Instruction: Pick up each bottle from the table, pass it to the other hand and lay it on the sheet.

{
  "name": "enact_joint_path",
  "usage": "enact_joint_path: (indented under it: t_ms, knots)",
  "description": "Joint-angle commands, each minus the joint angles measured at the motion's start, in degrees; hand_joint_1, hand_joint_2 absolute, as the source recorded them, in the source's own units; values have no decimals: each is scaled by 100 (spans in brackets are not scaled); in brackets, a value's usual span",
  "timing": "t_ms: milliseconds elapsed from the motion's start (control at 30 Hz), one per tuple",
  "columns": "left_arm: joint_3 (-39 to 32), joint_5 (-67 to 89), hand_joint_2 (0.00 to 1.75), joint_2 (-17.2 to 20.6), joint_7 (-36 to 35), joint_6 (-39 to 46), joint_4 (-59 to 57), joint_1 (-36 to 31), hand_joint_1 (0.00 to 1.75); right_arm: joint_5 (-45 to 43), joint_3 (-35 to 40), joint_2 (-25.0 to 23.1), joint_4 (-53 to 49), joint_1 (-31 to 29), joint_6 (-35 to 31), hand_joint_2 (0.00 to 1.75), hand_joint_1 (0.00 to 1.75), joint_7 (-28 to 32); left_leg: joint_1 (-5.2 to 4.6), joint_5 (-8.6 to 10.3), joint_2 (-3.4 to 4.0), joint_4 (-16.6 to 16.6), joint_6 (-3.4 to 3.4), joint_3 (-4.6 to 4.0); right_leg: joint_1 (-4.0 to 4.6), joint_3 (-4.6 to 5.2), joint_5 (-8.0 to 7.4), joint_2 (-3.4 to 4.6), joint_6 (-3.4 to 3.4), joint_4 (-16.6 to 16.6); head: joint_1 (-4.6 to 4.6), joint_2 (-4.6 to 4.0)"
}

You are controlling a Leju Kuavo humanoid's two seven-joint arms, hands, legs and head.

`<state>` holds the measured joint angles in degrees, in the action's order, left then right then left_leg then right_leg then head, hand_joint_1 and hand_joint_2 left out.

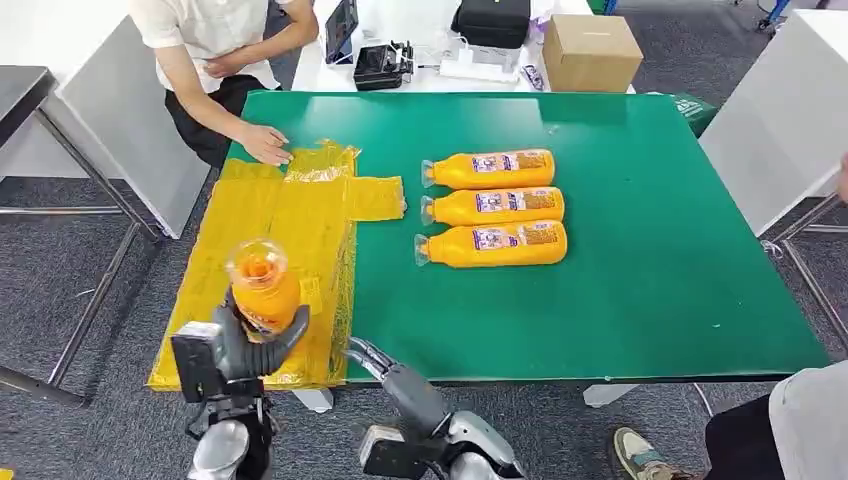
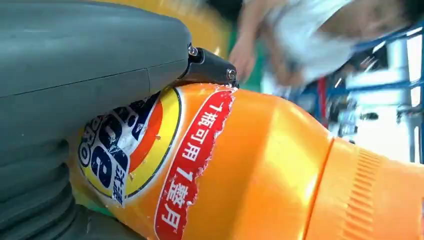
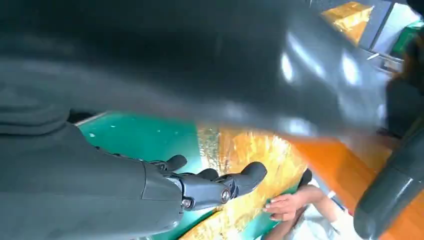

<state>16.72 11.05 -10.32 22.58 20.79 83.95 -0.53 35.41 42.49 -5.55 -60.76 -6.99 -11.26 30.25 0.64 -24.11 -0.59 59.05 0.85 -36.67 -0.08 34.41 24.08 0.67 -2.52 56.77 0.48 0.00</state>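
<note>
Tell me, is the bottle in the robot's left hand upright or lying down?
Upright. In the head view the left hand grips the orange bottle around its body, cap end pointing up toward the camera, above the yellow sheet.

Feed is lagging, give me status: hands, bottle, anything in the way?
Left hand grips one orange bottle over the yellow sheet. Right hand open at the table edge. Three bottles wait on the table. Person's hand rests on the sheet's far end.

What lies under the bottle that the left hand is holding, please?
Below the bottle held in the left hand is the yellow sheet, spread over the green table. The hand and bottle hide the sheet directly beneath.
</note>
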Motion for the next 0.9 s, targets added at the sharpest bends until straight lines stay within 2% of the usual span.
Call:
enact_joint_path:
  t_ms: [33,267,300,467,600,633,700,800,833,900]
  knots:
    - [-639,907,175,26,-222,219,-730,-579,175,152,-345,186,-276,180,50,0,0,16,-3,0,3,-5,0,13,-2,-12,0,-4,1,-4,-2,0]
    - [-674,1052,175,33,-293,261,-871,-682,175,148,-392,176,-289,187,37,0,0,24,-5,-1,5,-8,1,22,-3,-20,1,-5,2,-6,-2,0]
    - [-499,2457,175,280,-693,252,-2052,-1643,175,138,-483,71,-106,5,104,0,0,167,-4,3,-7,-8,0,14,-3,-15,1,-17,2,-5,0,0]
    - [-21,4258,175,563,-1397,202,-3444,-2387,175,117,-473,51,-72,-102,248,0,0,213,-6,9,-14,-13,-3,24,-4,-26,-1,-23,4,-6,0,0]
    - [272,5142,175,436,-1887,-400,-4747,-2995,175,98,-497,76,-158,-96,349,0,0,279,-4,11,-15,-8,-5,17,-3,-21,-1,-23,2,-4,-2,0]
    - [-61,4677,175,264,-1685,-791,-5044,-3102,175,68,-498,69,-146,-120,402,0,0,304,-6,12,-15,-6,-4,13,-4,-15,-1,-22,1,-2,0,0]
    - [90,4877,175,224,-1695,-807,-5386,-3256,175,66,-457,63,-71,-160,474,0,0,334,-6,10,-9,-5,-3,16,-5,-20,-1,-16,1,-1,0,0]
    - [619,5653,175,289,-2224,-826,-5861,-3502,175,68,-393,71,-21,-172,520,0,0,421,-7,10,-8,-7,-3,21,-6,-26,-1,-14,1,-2,-2,0]
    - [822,5930,175,308,-2484,-1145,-6128,-3647,175,47,-412,60,4,-178,539,0,0,426,-8,9,-8,-13,-4,37,-7,-43,-1,-16,3,-6,2,0]
    - [728,5868,175,296,-2490,-1386,-6306,-3728,175,36,-426,48,48,-192,558,0,0,433,-5,10,-10,-5,-5,29,-3,-35,-4,-12,1,-2,0,0]
